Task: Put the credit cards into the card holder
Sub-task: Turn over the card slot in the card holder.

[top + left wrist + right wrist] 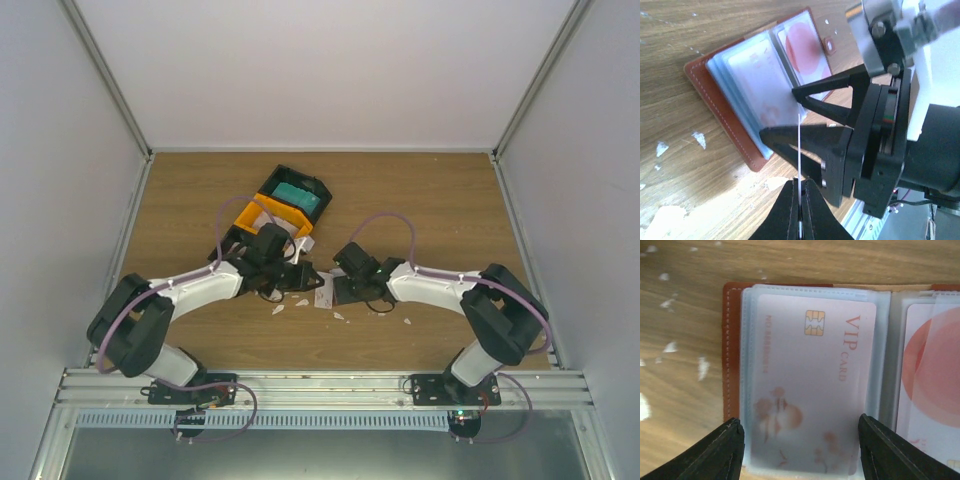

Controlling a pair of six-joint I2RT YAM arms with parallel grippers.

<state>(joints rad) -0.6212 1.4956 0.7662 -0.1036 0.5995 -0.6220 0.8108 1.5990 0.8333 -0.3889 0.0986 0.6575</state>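
Observation:
The brown card holder [730,340] lies open on the table, its clear sleeves spread. A whitish VIP credit card [815,365] sits in the left sleeve and a red-and-white card [935,375] in the right one. My right gripper [800,432] is open, its fingers straddling the near end of the left sleeve. My left gripper [799,184] is shut on a thin white card [799,145], seen edge-on, upright just beside the holder [722,107] and to the left of the right gripper. From above, both grippers [305,275] [338,288] meet over the holder [325,296].
A black-and-orange tray [262,215] stands behind the left gripper with a teal card [300,197] in its far bin. Small white scraps [278,308] lie around the holder. Metal rails and white walls bound the table.

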